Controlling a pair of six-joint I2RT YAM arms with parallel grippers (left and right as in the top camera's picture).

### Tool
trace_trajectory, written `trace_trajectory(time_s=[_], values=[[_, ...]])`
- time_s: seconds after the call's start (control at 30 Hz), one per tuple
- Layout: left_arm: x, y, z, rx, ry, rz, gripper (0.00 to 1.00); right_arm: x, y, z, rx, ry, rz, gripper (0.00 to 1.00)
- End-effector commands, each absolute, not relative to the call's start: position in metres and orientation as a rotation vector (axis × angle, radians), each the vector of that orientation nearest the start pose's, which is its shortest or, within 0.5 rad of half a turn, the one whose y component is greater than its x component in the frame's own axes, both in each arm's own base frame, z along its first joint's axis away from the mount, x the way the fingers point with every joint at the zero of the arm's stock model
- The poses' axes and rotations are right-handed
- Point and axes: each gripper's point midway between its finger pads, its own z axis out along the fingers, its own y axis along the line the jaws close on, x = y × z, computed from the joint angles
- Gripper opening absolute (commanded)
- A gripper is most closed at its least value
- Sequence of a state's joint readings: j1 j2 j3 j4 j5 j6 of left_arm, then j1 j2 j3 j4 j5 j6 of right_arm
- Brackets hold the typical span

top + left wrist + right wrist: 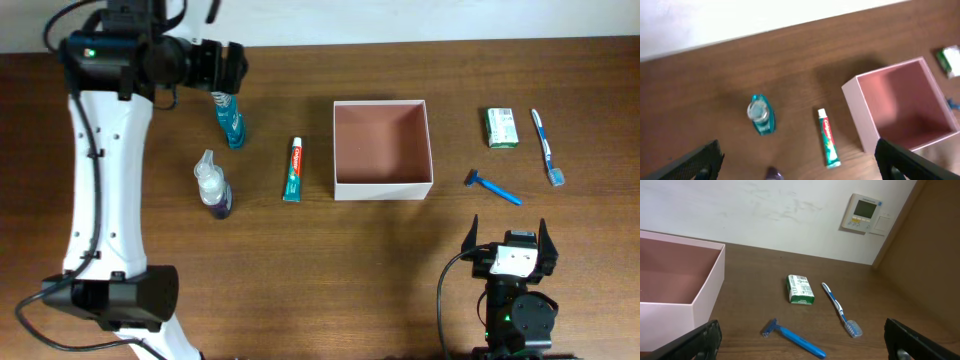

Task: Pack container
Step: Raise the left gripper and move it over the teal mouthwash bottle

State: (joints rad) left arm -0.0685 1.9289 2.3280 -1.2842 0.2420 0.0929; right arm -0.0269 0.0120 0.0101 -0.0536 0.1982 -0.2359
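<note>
The square, shallow white-walled container point(383, 189) with a reddish-brown inside sits empty mid-tabletop, towards the far edge. The left pincer point(232, 68), jaws wide apart and holding nothing, hangs by the far edge towards the left corner, close to the standing teal plastic bottle point(231, 124); the right pincer point(507, 232), likewise spread and empty, waits at the near edge. The bottle looks the likely first pick: bring the fingers astride its body below the cap, close squarely so it cannot tip, and clear the container's wall before lowering.
</note>
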Motion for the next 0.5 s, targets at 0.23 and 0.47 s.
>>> trace_trajectory(time_s=[0.23, 0.47], values=[[0.445, -0.024, 0.241, 0.006, 2.791, -0.350, 0.99, 0.242, -0.042, 0.160, -0.006, 1.645, -0.370, 0.99], [0.470, -0.048, 0.227, 0.161, 2.743, -0.338, 0.99, 0.242, -0.042, 0.160, -0.006, 1.645, -0.370, 0.99]])
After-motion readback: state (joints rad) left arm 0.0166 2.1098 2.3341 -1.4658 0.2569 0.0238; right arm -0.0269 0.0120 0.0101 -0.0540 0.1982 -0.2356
